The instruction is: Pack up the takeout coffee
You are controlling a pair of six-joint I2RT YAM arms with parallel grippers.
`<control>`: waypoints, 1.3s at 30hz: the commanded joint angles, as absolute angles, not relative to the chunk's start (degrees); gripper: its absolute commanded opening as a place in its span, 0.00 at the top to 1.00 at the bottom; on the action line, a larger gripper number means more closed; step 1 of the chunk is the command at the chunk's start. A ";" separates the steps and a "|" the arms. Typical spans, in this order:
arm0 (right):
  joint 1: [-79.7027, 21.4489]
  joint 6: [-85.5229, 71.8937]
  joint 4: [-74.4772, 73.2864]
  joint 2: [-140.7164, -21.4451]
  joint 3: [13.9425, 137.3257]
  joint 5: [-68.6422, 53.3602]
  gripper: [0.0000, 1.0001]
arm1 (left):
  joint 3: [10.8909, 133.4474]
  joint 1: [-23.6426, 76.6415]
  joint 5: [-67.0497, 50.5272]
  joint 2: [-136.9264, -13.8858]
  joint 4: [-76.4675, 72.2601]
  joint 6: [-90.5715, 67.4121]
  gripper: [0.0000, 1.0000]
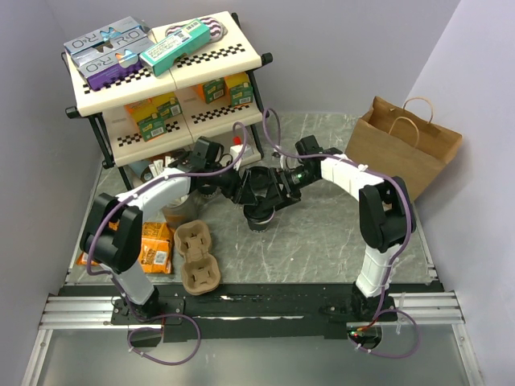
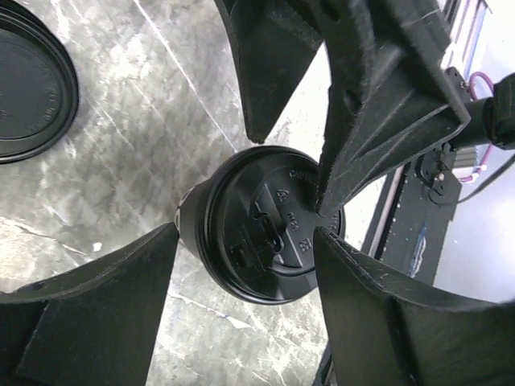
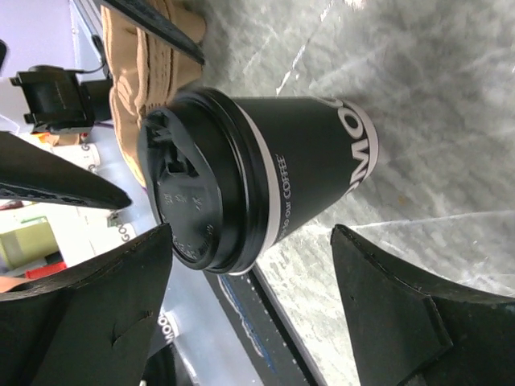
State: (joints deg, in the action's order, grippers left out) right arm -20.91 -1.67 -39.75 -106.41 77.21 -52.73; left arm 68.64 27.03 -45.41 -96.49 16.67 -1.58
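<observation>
A takeout coffee cup point(image 1: 259, 214) stands upright at the middle of the table, with a black wall, a white band and a black lid point(image 2: 269, 233). My left gripper point(image 2: 245, 241) is open, one finger on each side of the lid. Facing it across the cup, my right gripper point(image 3: 251, 237) is open as well, and the cup point(image 3: 298, 173) stands between its fingers and just past their tips. Neither gripper holds anything. An open, tan-walled bin stands under the left arm.
A brown pulp cup carrier point(image 1: 197, 257) lies near the front left, beside orange snack packets point(image 1: 153, 249). A brown paper bag point(image 1: 410, 145) stands at the back right. A two-tier shelf point(image 1: 161, 72) of boxes fills the back left.
</observation>
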 commanded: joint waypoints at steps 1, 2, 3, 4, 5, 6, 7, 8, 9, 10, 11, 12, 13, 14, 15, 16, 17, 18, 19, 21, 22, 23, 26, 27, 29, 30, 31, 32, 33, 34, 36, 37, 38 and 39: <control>-20.92 -2.37 -40.87 -102.92 75.59 -53.00 0.15 | 68.55 27.60 -48.78 -97.20 15.29 -2.46 0.27; -20.92 -2.63 -40.78 -102.83 75.41 -53.17 0.15 | 68.82 27.68 -48.87 -97.38 15.47 -2.37 0.27; -20.92 -2.64 -40.52 -102.75 75.06 -53.35 0.15 | 68.73 27.77 -48.95 -97.47 15.38 -2.37 0.27; -20.92 -2.81 -40.52 -102.66 75.06 -53.44 0.16 | 68.73 27.86 -49.04 -97.56 15.29 -2.37 0.28; -20.83 -2.90 -40.43 -102.66 74.97 -53.61 0.16 | 68.82 28.04 -49.13 -97.65 15.29 -2.46 0.27; -21.00 -2.90 -40.43 -102.66 74.97 -53.70 0.16 | 68.82 28.12 -49.22 -97.65 15.29 -2.46 0.28; -20.83 -2.90 -40.52 -102.66 74.97 -53.79 0.16 | 68.91 28.21 -49.31 -97.82 15.29 -2.46 0.28; -20.92 -2.99 -40.43 -102.66 74.97 -53.79 0.16 | 69.08 28.30 -49.39 -97.91 15.38 -2.46 0.28; -20.92 -3.08 -40.52 -102.74 74.88 -53.96 0.16 | 69.08 28.47 -49.48 -98.08 15.38 -2.46 0.28; -20.92 -3.08 -40.43 -102.66 74.80 -54.05 0.16 | 69.00 28.48 -49.57 -98.00 15.29 -2.46 0.28; -20.74 -3.34 -40.43 -102.66 74.71 -54.14 0.16 | 69.08 28.56 -49.57 -98.09 15.29 -2.55 0.28; -20.83 -3.43 -40.26 -102.83 74.45 -54.31 0.16 | 69.17 28.74 -49.83 -98.09 15.21 -2.64 0.28; -20.92 -3.78 -40.08 -102.83 74.36 -54.66 0.16 | 69.08 28.83 -49.83 -98.17 15.12 -2.64 0.28; -20.83 -4.04 -39.90 -102.75 74.27 -54.84 0.16 | 69.08 28.92 -49.92 -98.17 15.12 -2.72 0.28; -20.83 -4.22 -39.82 -102.92 74.09 -55.02 0.16 | 69.26 29.00 -49.92 -98.26 15.03 -2.81 0.28; -20.83 -4.65 -39.47 -102.92 74.00 -55.63 0.16 | 69.17 29.09 -50.01 -98.35 14.94 -2.81 0.28; -20.74 -4.83 -39.20 -103.01 73.92 -56.07 0.16 | 69.17 29.18 -49.84 -98.35 14.85 -2.99 0.28; -20.74 -5.18 -38.94 -103.09 73.83 -56.42 0.16 | 69.26 29.27 -49.66 -98.61 14.77 -3.08 0.28; -20.74 -5.79 -38.67 -103.18 73.74 -56.86 0.16 | 69.26 29.35 -49.66 -98.53 14.68 -3.16 0.28; -20.74 -6.50 -37.80 -103.45 73.48 -58.79 0.17 | 69.43 29.53 -49.31 -98.61 14.41 -3.43 0.28; -20.74 -7.11 -37.44 -103.53 73.39 -59.49 0.17 | 69.52 29.53 -48.78 -98.70 14.41 -3.34 0.28; -20.74 -7.47 -36.75 -103.71 73.21 -60.89 0.17 | 69.70 29.62 -48.61 -98.79 14.59 -3.34 0.28; -20.74 -8.44 -35.86 -103.97 72.69 -62.14 0.18 | 70.05 29.71 -48.08 -98.96 14.85 -3.16 0.28; -20.74 -8.44 -35.95 -104.06 72.60 -62.05 0.18 | 70.05 29.71 -47.99 -98.96 14.94 -3.08 0.28; -20.74 -8.09 -36.30 -103.98 72.60 -61.79 0.19 | 70.31 29.71 -47.73 -98.88 15.12 -2.81 0.28; -20.83 -7.74 -36.47 -104.06 72.60 -61.61 0.19 | 70.31 29.71 -47.64 -98.88 15.12 -2.81 0.28; -20.74 -7.39 -36.74 -103.98 72.68 -61.52 0.19 | 70.49 29.71 -47.55 -98.88 15.20 -2.55 0.28; -20.74 -7.12 -37.35 -103.89 72.77 -60.57 0.20 | 70.58 29.71 -47.46 -98.79 15.47 -2.46 0.28; -20.74 -6.42 -37.61 -103.89 72.86 -60.12 0.20 | 70.84 29.62 -47.29 -98.79 15.73 -2.37 0.27; -20.74 -6.07 -38.05 -103.89 73.12 -59.77 0.20 | 70.93 29.71 -46.94 -98.70 15.82 -2.11 0.27; -20.74 -4.84 -39.28 -103.80 73.39 -58.28 0.21 | 71.28 29.71 -46.32 -98.44 16.26 -1.59 0.26; -20.74 -4.57 -39.72 -103.80 73.48 -57.84 0.22 | 71.45 29.62 -45.97 -98.26 16.35 -1.41 0.26; -20.74 -4.05 -40.07 -103.97 73.39 -57.48 0.22 | 71.72 29.62 -45.62 -98.17 16.61 -1.23 0.25; -20.83 -3.96 -40.69 -103.97 73.39 -56.70 0.22 | 71.72 29.62 -45.53 -98.09 16.70 -0.97 0.25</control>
